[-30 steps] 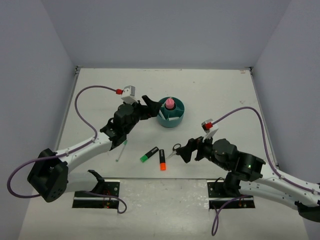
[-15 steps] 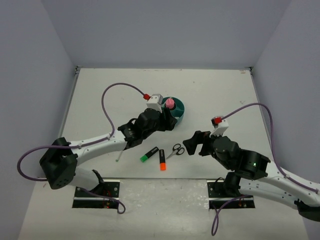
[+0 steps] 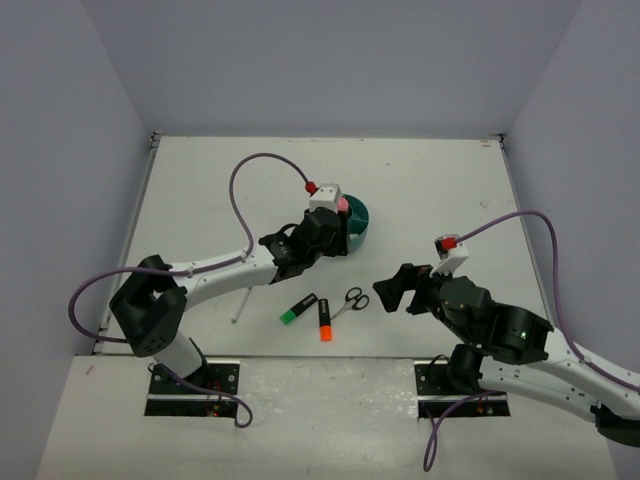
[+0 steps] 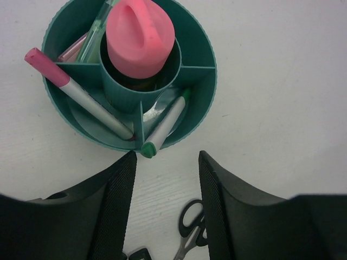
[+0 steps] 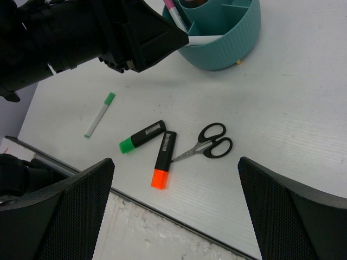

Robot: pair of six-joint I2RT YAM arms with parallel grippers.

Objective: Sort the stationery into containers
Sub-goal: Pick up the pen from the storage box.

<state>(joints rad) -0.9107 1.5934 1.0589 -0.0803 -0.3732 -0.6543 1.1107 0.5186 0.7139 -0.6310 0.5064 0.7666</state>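
Note:
The teal organizer (image 3: 358,222) stands mid-table, also in the left wrist view (image 4: 209,70). Its central well holds the pink-capped glue stick (image 4: 141,35). Its compartments hold a red-tipped pen (image 4: 81,95), a green-tipped white pen (image 4: 165,122) and a thin green pen (image 4: 95,30). My left gripper (image 3: 335,240) (image 4: 167,162) is open and empty, just above the organizer's near-left rim. The scissors (image 3: 352,299) (image 5: 209,143), green highlighter (image 3: 298,309) (image 5: 142,136) and orange highlighter (image 3: 324,320) (image 5: 164,160) lie together on the table. My right gripper (image 3: 385,290) (image 5: 174,162) is wide open and empty, raised to the right of the scissors.
A white pen with a green tip (image 3: 238,305) (image 5: 100,115) lies alone to the left of the highlighters, under the left arm. The table's front edge (image 5: 179,219) runs just below the highlighters. Grey walls enclose the table on three sides.
My left gripper has swung right, from beside the organizer's left to over its near rim. My right gripper has drawn back to the right, away from the scissors, which lie free.

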